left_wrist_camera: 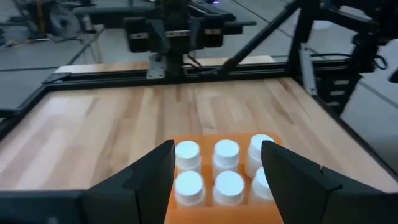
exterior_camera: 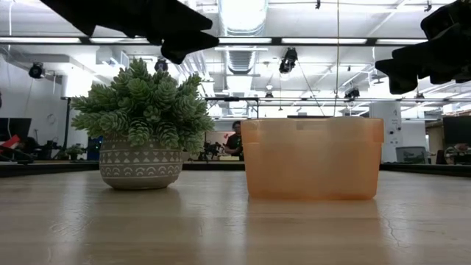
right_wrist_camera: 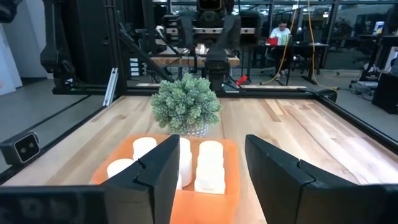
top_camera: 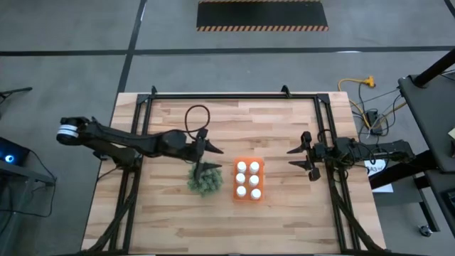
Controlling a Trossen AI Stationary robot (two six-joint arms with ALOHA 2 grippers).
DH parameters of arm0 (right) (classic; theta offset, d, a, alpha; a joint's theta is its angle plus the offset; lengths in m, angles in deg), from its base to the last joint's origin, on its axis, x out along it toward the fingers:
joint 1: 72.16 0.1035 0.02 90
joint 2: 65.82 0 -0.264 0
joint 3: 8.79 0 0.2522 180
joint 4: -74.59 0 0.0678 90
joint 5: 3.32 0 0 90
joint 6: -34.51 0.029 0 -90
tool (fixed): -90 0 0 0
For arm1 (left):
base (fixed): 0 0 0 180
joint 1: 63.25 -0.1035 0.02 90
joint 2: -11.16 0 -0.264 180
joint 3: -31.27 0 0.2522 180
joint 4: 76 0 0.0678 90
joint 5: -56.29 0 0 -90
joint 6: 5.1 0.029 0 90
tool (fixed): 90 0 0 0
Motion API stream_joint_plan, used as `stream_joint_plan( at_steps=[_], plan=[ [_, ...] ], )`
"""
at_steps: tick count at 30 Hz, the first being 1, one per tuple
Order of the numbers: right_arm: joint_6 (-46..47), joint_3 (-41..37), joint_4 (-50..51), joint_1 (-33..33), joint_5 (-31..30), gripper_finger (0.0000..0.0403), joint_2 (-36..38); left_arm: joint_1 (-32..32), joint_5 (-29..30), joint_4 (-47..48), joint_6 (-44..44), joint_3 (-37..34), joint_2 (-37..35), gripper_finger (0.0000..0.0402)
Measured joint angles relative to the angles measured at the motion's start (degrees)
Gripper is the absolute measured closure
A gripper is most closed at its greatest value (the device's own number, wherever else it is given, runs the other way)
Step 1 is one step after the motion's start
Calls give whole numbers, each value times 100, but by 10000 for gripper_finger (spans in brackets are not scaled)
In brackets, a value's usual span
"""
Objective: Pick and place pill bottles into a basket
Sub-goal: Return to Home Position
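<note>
— Where are the bottles (top_camera: 242, 179)?
— All six stand in the orange basket (top_camera: 235, 186), white caps up, in two rows of three. In the high view the basket sits just right of the middle of the frame, on the wooden table (top_camera: 178, 213)

— And what is just beside it?
— A bushy green plant (top_camera: 204, 181) in a patterned pot, to the basket's left and close to it. In the low view there is a clear gap between them

— What about the left gripper (left_wrist_camera: 217, 149)?
— In the high view it is just left of centre, above the plant in the frame and to the upper left of the basket. Its jaws are spread wide with nothing between them; its wrist view looks across the six caps

— And the right gripper (right_wrist_camera: 211, 142)?
— In the high view it is right of the basket, well apart from it, pointing toward it. Its jaws are also parted and hold nothing

— Is either one touching the table?
— No. In the low view both dark shapes hang in the upper corners of the frame, well above the basket's rim
</note>
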Motion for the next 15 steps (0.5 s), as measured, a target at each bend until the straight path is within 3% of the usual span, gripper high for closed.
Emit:
stream_joint_plan(
  at_steps=[7, 15],
  plan=[
    [10, 0, -1, 0, -1, 229, -1, -110, 313, 9, -27, -519, -615, 181],
    [-1, 0, -3, 0, -4, 231, 0, -122, 309, -368, -166, -1373, -1867, 181]
  ],
)
